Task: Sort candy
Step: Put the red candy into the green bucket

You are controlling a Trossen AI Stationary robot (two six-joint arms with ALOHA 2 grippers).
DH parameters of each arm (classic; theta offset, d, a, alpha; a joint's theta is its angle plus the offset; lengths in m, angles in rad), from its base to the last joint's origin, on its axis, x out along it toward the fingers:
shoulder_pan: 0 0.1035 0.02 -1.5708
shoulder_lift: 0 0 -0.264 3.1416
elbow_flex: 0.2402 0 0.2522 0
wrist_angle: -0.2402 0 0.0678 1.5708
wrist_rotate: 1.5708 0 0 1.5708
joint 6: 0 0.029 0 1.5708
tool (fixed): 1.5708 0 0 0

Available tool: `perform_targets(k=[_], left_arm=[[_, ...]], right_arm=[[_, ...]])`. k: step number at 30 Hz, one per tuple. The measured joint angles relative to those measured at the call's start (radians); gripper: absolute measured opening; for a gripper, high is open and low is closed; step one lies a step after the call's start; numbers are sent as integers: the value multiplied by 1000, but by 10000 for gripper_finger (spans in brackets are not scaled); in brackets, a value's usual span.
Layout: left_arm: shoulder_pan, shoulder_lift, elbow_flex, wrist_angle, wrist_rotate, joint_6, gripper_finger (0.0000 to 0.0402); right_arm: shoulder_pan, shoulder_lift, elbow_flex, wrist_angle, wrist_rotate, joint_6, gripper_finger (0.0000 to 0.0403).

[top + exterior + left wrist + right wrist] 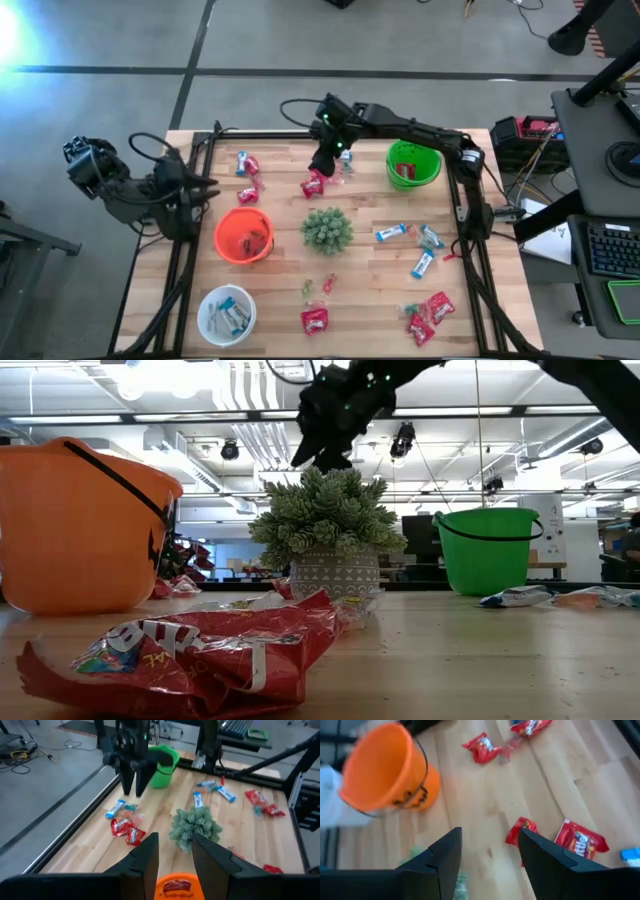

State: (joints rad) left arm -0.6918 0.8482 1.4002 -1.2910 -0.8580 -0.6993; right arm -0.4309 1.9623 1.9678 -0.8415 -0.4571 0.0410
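overhead and table-level cameras both see the orange bucket (243,236) and plant (325,520).

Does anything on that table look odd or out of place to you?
The spiky green potted plant stands mid-table among scattered candy, the one thing that isn't a sweet or a bucket. Much candy still lies loose outside the orange bucket, green bucket and white bucket.

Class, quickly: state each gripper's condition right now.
Left gripper: open, holding nothing, parked at the table's left edge.
Right gripper: open, empty, above red candy packets.
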Motion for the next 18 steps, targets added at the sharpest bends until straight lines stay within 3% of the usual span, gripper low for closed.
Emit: perform_targets(k=[11, 18], left_arm=[[0, -14, 5, -15, -120, -21, 100], [0, -30, 5, -13, -127, -49, 100]], right_arm=[[0, 132, 0, -13, -14, -286, 201], [0, 233, 16, -16, -5, -406, 201]])
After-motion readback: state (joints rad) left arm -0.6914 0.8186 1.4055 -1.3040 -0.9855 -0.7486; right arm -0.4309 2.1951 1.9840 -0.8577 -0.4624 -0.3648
